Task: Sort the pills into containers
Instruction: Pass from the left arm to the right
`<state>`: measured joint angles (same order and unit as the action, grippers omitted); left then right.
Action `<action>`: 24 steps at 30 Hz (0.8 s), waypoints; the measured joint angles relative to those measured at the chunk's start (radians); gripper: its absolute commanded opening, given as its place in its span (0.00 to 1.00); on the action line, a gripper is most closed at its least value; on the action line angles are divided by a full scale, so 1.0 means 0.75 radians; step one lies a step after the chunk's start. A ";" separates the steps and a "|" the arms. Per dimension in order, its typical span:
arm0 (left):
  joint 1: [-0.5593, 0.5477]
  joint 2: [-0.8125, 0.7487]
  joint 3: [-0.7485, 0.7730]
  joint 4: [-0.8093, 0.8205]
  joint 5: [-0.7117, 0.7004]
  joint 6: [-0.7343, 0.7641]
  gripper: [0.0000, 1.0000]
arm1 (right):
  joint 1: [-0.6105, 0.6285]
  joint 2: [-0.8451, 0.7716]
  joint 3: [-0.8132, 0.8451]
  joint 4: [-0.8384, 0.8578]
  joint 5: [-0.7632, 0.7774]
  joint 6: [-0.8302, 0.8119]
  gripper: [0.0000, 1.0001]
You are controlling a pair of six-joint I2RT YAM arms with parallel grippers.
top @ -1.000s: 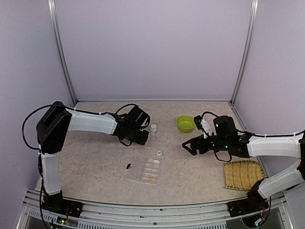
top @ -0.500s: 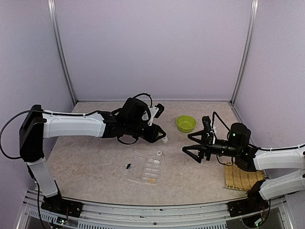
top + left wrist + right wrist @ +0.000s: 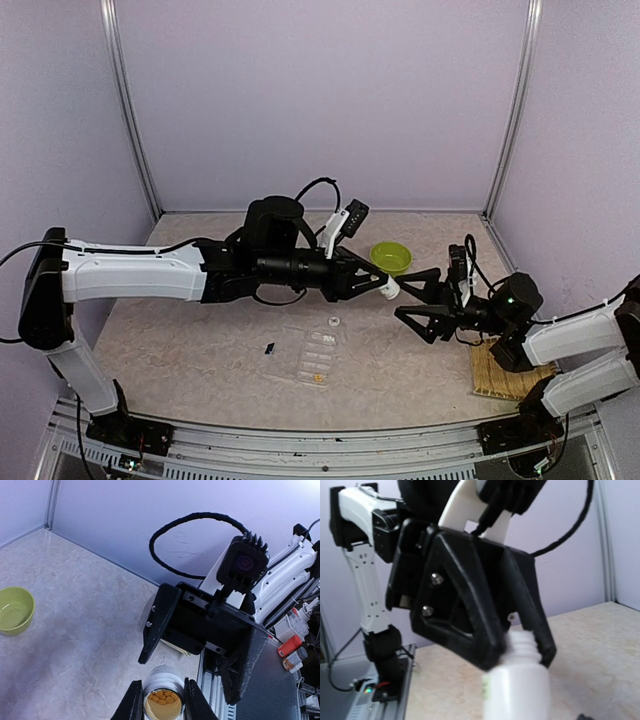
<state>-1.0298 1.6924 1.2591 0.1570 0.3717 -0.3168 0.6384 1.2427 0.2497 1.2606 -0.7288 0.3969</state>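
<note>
With our left gripper [image 3: 378,287] clamped on the open bottle [image 3: 161,676] of orange pills [image 3: 162,698], held aloft to one side of the pill box [image 3: 309,356], and our right gripper [image 3: 405,298] spread wide just beside it, we risk a bump spilling them.

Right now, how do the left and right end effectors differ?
The left end effector is shut on a white bottle; the right end effector is open and holds nothing. The left reaches rightward across the middle; the right points leftward, toward the bottle. Both are black, two-fingered, and face each other almost tip to tip.
</note>
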 measured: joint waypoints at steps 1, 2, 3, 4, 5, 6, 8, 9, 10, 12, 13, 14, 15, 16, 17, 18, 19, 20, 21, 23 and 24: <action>-0.007 0.000 0.000 0.015 0.014 -0.008 0.08 | 0.000 0.012 0.000 0.026 -0.010 0.010 0.78; -0.010 0.000 0.000 0.024 0.024 -0.016 0.08 | 0.000 0.023 0.001 0.042 -0.018 0.021 0.77; -0.013 0.000 0.000 0.031 0.032 -0.021 0.08 | 0.000 0.032 0.002 0.053 -0.024 0.024 0.76; -0.017 0.000 0.000 0.039 0.042 -0.026 0.08 | 0.000 0.042 0.003 0.064 -0.028 0.032 0.75; -0.020 0.000 0.000 0.046 0.049 -0.030 0.08 | 0.000 0.050 0.004 0.071 -0.033 0.037 0.74; -0.022 0.000 0.000 0.052 0.055 -0.032 0.08 | 0.000 0.056 0.004 0.078 -0.037 0.043 0.74; -0.029 0.000 0.000 0.062 0.061 -0.037 0.08 | 0.000 0.063 0.004 0.093 -0.041 0.054 0.72; -0.034 0.000 0.000 0.065 0.064 -0.040 0.08 | 0.000 0.064 0.004 0.100 -0.042 0.056 0.71; -0.037 0.000 0.000 0.070 0.066 -0.041 0.08 | 0.000 0.064 0.004 0.103 -0.042 0.057 0.70; -0.044 0.001 0.000 0.075 0.071 -0.046 0.08 | 0.000 0.064 0.004 0.107 -0.043 0.062 0.66; -0.046 0.002 0.000 0.076 0.075 -0.048 0.08 | 0.000 0.064 0.004 0.108 -0.044 0.063 0.64; -0.047 0.003 0.000 0.077 0.079 -0.049 0.08 | 0.000 0.064 0.005 0.108 -0.045 0.062 0.61; -0.048 0.006 0.000 0.078 0.082 -0.051 0.08 | 0.000 0.064 0.007 0.107 -0.046 0.064 0.60; -0.049 0.010 0.000 0.079 0.085 -0.051 0.08 | 0.000 0.064 0.013 0.104 -0.047 0.067 0.59; -0.050 0.013 0.000 0.079 0.087 -0.051 0.08 | 0.000 0.064 0.020 0.102 -0.050 0.068 0.58; -0.052 0.018 0.000 0.079 0.090 -0.051 0.08 | 0.000 0.064 0.025 0.102 -0.051 0.067 0.57; -0.052 0.023 0.001 0.079 0.091 -0.051 0.08 | 0.000 0.064 0.028 0.102 -0.051 0.068 0.56; -0.053 0.029 0.001 0.078 0.092 -0.051 0.08 | 0.000 0.064 0.028 0.102 -0.052 0.068 0.54; -0.053 0.035 0.001 0.077 0.092 -0.051 0.08 | 0.000 0.064 0.028 0.100 -0.052 0.068 0.52; -0.054 0.046 0.005 0.072 0.092 -0.051 0.08 | 0.000 0.064 0.032 0.094 -0.054 0.066 0.46; -0.054 0.051 0.006 0.069 0.092 -0.051 0.08 | 0.000 0.064 0.035 0.087 -0.055 0.062 0.46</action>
<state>-1.0706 1.7309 1.2636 0.2089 0.4408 -0.3550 0.6384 1.2907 0.2756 1.3262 -0.7704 0.4435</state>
